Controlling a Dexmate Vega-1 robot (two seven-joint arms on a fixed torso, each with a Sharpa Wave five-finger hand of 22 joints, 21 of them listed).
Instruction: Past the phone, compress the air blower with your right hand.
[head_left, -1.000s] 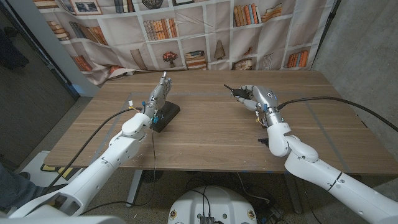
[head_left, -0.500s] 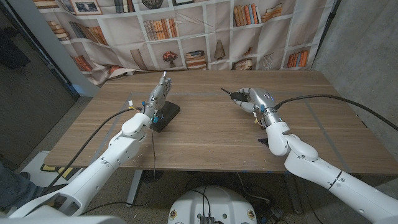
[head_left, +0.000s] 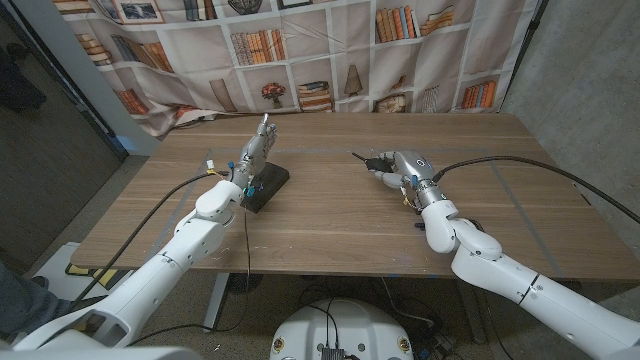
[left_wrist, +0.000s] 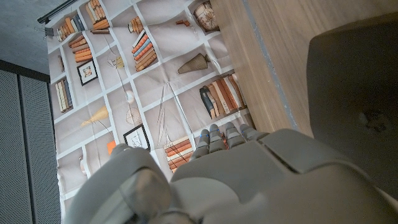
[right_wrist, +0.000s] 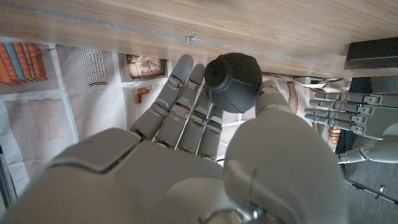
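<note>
My right hand (head_left: 400, 166) grips a black rubber air blower (head_left: 375, 160) over the middle of the table, its thin nozzle pointing toward the phone. In the right wrist view the blower's round bulb (right_wrist: 233, 81) sits between the fingers (right_wrist: 180, 106) and the thumb. The phone (head_left: 268, 187), a dark slab, lies left of centre; it shows too as the phone (right_wrist: 372, 53) and the phone (left_wrist: 357, 106). My left hand (head_left: 256, 150) is held level at the phone's far end, fingers straight and holding nothing; it appears also as the left hand (right_wrist: 354, 124) and the left hand (left_wrist: 249, 180).
A bookshelf-print curtain (head_left: 300, 60) hangs behind the wooden table (head_left: 340, 225). A concrete wall (head_left: 590, 80) stands to the right. A black cable (head_left: 520, 160) trails across the table from the right arm.
My right hand has carried the blower leftward, closer to the phone. The left hand and the phone have stayed where they were.
</note>
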